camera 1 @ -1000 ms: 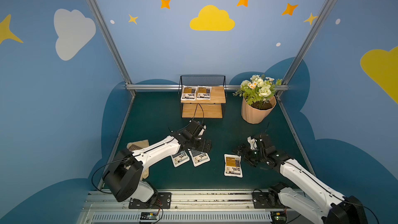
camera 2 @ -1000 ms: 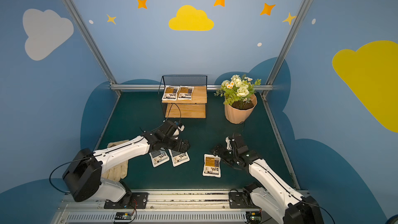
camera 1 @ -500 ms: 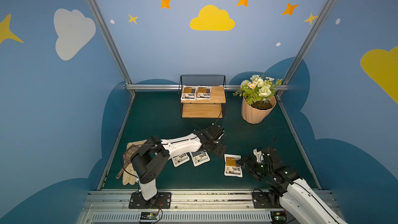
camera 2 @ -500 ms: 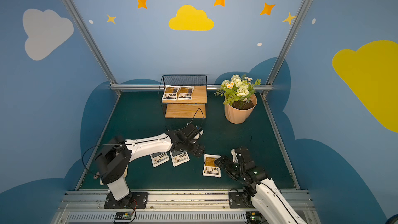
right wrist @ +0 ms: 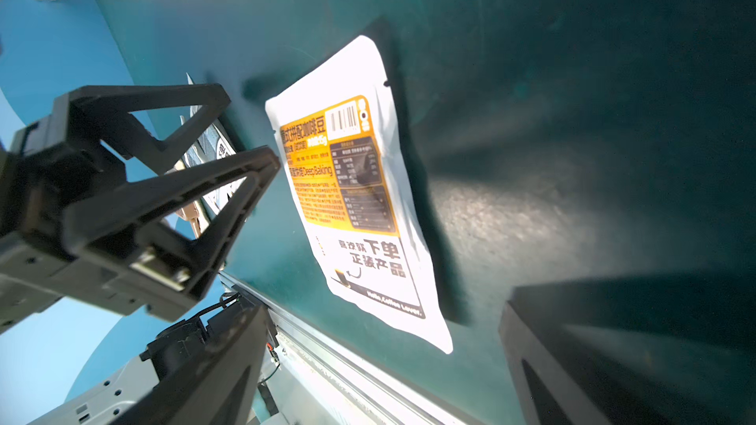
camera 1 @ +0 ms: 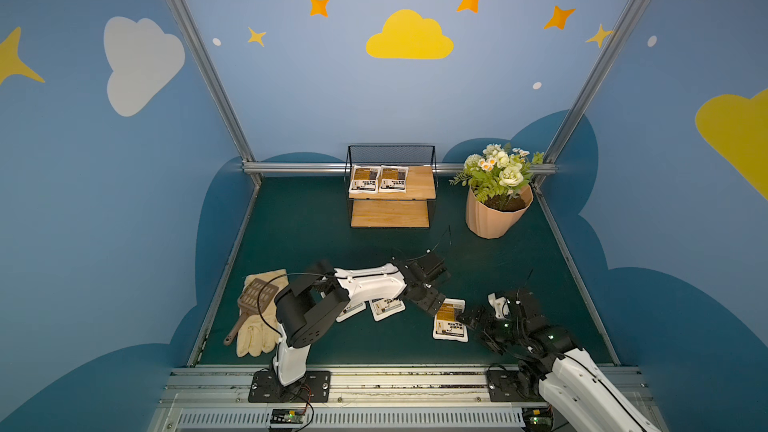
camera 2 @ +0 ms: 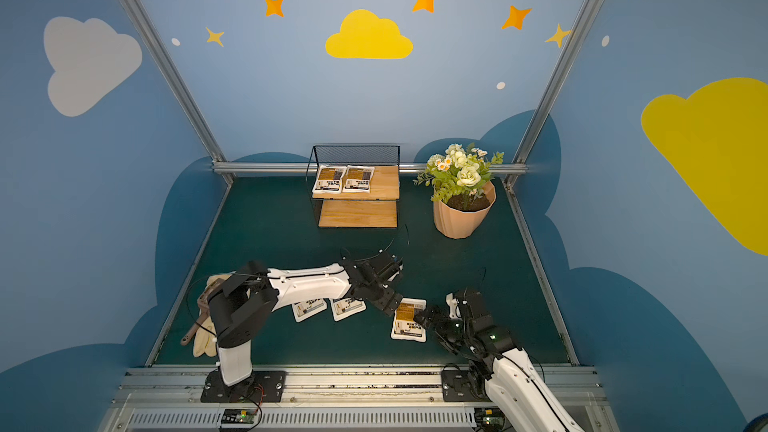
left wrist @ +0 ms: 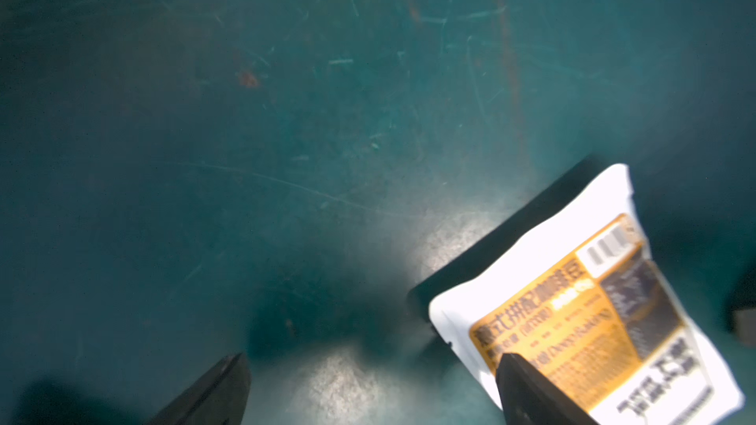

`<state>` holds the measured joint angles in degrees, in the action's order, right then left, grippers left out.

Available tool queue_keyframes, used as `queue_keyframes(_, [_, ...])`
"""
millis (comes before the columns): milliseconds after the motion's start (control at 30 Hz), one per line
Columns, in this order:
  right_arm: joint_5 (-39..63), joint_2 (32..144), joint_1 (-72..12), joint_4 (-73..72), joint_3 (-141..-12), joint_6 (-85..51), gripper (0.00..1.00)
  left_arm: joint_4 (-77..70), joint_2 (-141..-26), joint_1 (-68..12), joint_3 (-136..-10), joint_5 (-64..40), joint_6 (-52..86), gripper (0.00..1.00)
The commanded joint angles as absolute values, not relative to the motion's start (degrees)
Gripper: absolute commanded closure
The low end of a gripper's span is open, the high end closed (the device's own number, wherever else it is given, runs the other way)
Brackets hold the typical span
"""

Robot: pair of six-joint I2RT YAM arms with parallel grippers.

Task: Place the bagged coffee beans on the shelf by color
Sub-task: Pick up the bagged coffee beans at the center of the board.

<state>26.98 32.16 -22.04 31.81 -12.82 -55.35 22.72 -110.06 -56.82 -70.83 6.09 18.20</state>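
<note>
The shelf (camera 1: 390, 213) (camera 2: 357, 213) stands at the back, with two orange-panel bagged coffee beans (camera 1: 364, 179) (camera 2: 329, 179) side by side on its upper board. A third orange-panel bag (camera 1: 449, 320) (camera 2: 409, 320) (left wrist: 572, 312) (right wrist: 356, 198) lies flat on the green mat. My left gripper (camera 1: 432, 305) (left wrist: 372, 361) hangs open over that bag's far-left corner. My right gripper (camera 1: 476, 332) (right wrist: 380, 320) stands open at the bag's right edge. Two grey-blue bags (camera 1: 386, 307) (camera 2: 348, 306) lie partly hidden under the left arm.
A tan flower pot (camera 1: 496, 214) stands at the back right. Cream gloves (camera 1: 257, 326) and a brown scoop (camera 1: 253, 305) lie at the front left. A metal rail (camera 1: 374, 380) runs along the front edge. In the right wrist view the left gripper's fingers (right wrist: 163, 181) are next to the bag.
The left arm has swung right and nearer the front, from over the grey-blue bags to the orange-panel bag. The right gripper has drawn back towards the front rail, staying open.
</note>
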Motion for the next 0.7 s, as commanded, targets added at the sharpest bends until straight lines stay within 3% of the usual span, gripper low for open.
queue_keyframes(0, [28.6, 32.8, -21.5, 30.9, -11.6, -55.8, 0.06, 26.1, -111.3, -57.4, -72.5, 10.5, 16.7, 0.00])
queue_keyframes(267, [31.2, 35.9, -20.5, 24.5, -9.8, -56.8, 0.13, 26.5, -112.5, -57.6, -72.1, 11.9, 17.1, 0.00])
queue_keyframes(667, [34.3, 42.3, -19.3, 14.9, -9.8, -57.6, 0.47, 25.4, -112.8, -57.7, -71.2, 11.1, 18.4, 0.00])
